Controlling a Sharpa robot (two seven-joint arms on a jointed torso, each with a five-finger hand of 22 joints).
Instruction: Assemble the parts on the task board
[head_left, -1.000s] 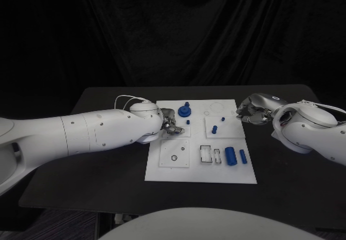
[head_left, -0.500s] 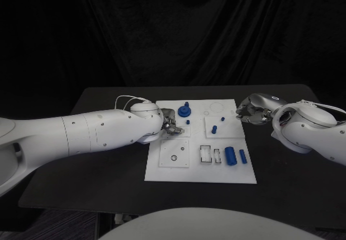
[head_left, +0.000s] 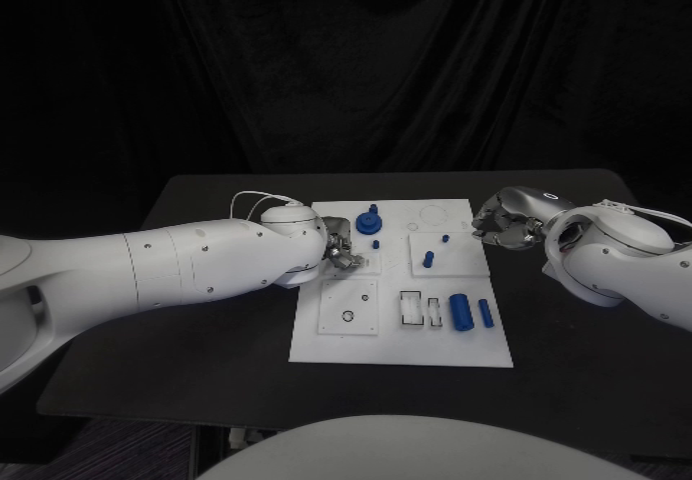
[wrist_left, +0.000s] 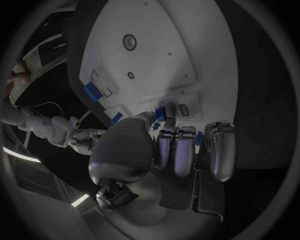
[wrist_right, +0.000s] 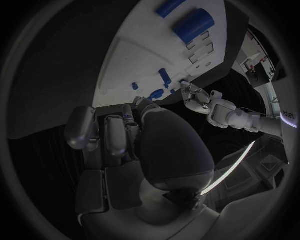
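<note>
Board (head_left: 404, 345) white, blue parts (head_left: 462, 311) scattered; left robot hand (head_left: 340, 250) grip unclear, right robot hand (head_left: 500, 228) clenched.

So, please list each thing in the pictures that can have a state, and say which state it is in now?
task board: lying flat on the black table.
large blue cylinder: lying on its side on the board.
slim blue pin: lying beside the cylinder.
blue knobbed part: standing upright.
left robot hand: over the board's left edge, grasp unclear.
right robot hand: beside the board's right edge, grasp unclear.

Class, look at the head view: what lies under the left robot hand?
The task board lies under the left robot hand. Whatever sits directly beneath its fingers is covered.
</note>
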